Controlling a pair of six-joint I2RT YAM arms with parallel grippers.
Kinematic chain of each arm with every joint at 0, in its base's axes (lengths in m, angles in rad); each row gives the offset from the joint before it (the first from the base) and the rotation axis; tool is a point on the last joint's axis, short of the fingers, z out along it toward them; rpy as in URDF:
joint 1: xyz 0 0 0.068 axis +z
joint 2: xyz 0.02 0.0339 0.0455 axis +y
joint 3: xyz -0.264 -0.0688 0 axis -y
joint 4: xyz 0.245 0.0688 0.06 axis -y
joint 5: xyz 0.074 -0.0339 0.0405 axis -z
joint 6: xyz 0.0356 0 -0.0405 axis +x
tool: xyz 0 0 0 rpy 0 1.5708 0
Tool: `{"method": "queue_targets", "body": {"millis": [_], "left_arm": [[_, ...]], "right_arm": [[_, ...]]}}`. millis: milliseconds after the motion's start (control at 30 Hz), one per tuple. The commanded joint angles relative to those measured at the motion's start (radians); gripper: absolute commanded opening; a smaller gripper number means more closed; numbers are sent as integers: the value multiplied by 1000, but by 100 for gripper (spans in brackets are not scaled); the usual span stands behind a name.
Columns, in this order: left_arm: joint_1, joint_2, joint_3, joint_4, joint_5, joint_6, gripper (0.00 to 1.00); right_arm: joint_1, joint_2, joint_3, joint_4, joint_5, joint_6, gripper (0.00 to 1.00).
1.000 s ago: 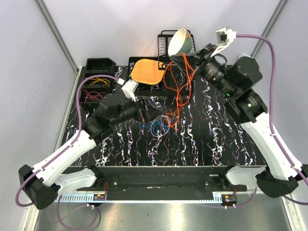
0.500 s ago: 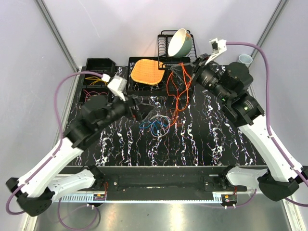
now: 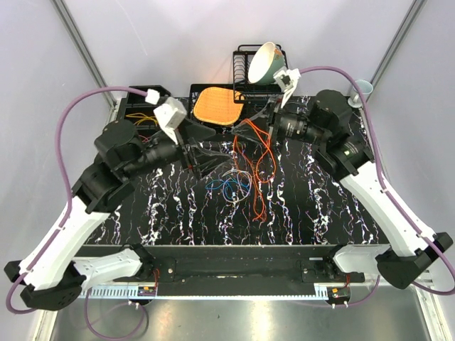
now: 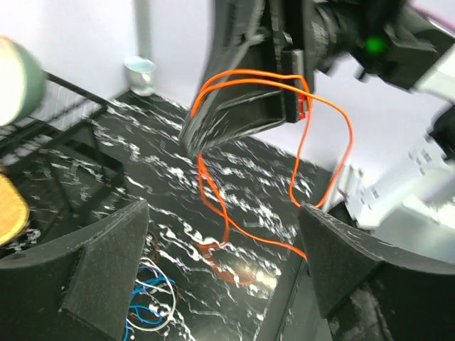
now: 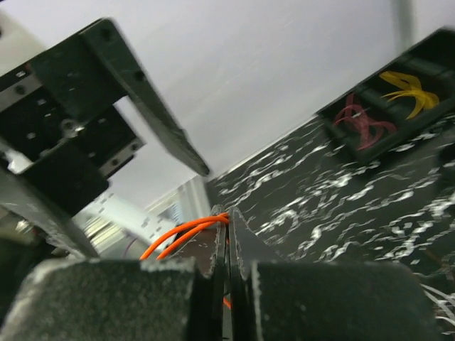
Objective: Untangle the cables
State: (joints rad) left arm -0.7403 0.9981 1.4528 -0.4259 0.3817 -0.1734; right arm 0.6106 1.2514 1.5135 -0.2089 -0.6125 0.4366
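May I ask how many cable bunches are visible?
4: orange cable in the right tool; blue coil mid-table; yellow bunch and red bunch in the back-left bin. More may be hidden.

Pretty clearly a robotics lab cell, not anybody's kitchen. My left arm (image 3: 71, 220) and right arm (image 3: 384, 206) are bolted to a rail (image 3: 234, 264) at the edge of a black marble-print table (image 3: 313, 213). It's boxed in by plain pale panels (image 3: 178, 42) on aluminium posts (image 3: 82, 50). The homey stuff includes a dish rack (image 3: 240, 71), a bowl (image 3: 264, 62) and a paper cup (image 3: 361, 88), next to black parts bins (image 3: 146, 94).
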Motion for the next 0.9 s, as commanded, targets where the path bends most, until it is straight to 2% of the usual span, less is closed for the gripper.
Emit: {"method": "queue_targets", "body": {"millis": [0, 100, 233, 367, 600, 733, 767, 833, 867], "left_arm": [[-1, 30, 41, -36, 160, 54, 86], [-2, 50, 49, -43, 183, 52, 81], [-2, 60, 35, -47, 177, 48, 78], [-1, 53, 0, 25, 180, 25, 74], [-1, 60, -32, 113, 204, -23, 65], [-1, 63, -48, 174, 215, -49, 53], [-1, 63, -52, 186, 212, -55, 45], [-2, 59, -77, 237, 214, -81, 40], [-1, 53, -84, 257, 215, -90, 33]], "right_arm": [[5, 26, 40, 77, -237, 62, 0], [6, 28, 30, 130, -285, 106, 0], [6, 28, 22, 173, -317, 148, 0], [5, 29, 4, 261, -340, 198, 0], [5, 29, -13, 305, -360, 237, 0], [6, 25, -16, 312, -365, 243, 0], [5, 23, -19, 318, -366, 243, 0], [5, 22, -29, 327, -368, 249, 0], [6, 22, -32, 339, -369, 254, 0]]}}
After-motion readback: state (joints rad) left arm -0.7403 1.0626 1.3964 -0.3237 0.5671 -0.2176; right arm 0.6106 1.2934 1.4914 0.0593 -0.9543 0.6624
